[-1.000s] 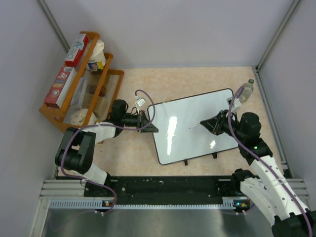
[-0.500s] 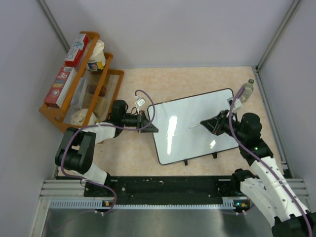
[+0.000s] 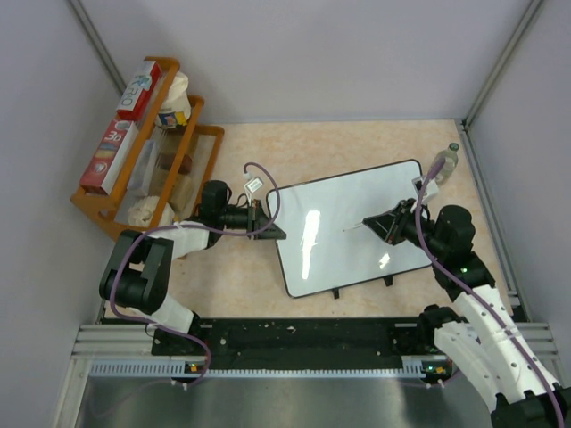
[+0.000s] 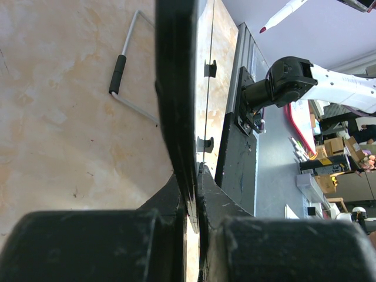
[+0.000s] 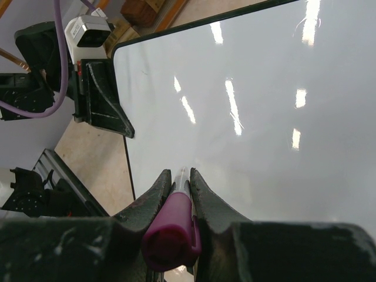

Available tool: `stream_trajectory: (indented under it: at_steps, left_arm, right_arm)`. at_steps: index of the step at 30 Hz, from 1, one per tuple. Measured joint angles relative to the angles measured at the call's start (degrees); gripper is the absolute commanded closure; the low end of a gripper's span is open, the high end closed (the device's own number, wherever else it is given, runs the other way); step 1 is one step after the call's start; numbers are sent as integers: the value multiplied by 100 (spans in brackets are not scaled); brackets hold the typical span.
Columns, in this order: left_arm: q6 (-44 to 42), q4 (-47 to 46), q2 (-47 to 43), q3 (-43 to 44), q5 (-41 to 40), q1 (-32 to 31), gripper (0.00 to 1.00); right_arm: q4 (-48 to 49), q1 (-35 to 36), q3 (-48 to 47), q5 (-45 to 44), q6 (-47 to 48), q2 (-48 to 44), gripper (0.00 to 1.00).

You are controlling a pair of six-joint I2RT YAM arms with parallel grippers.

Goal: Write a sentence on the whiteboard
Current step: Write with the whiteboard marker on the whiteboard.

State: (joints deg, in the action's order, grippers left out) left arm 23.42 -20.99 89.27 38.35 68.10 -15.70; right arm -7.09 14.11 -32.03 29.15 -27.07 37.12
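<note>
The whiteboard lies tilted on the table, its surface blank; no sentence shows on it. My left gripper is shut on the whiteboard's left edge, seen edge-on in the left wrist view. My right gripper is shut on a magenta marker, white barrel pointing left over the board's middle, tip well clear of the surface. The board fills the right wrist view.
A wooden rack with boxes and packets stands at the back left. A small bottle stands by the board's far right corner. Grey walls close in on three sides. A black rail runs along the near edge.
</note>
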Motion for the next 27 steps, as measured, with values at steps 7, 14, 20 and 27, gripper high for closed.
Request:
stream_trajectory:
  at_steps: [7,14,20,27]
  left_arm:
    - [0,-2,0,0,2,0,100]
    - [2,-2,0,-2,2,0,100]
    - [0,-2,2,0,2,0,100]
    - [0,-2,4,0,4,0,100]
  right_arm:
    - [-2,2,0,-22,0,7,100]
    - [20,184,0,-131,4,107,100]
    - [11,643,0,-551,74,289,100]
    - [205,1121,-7,-984,229,551,100]
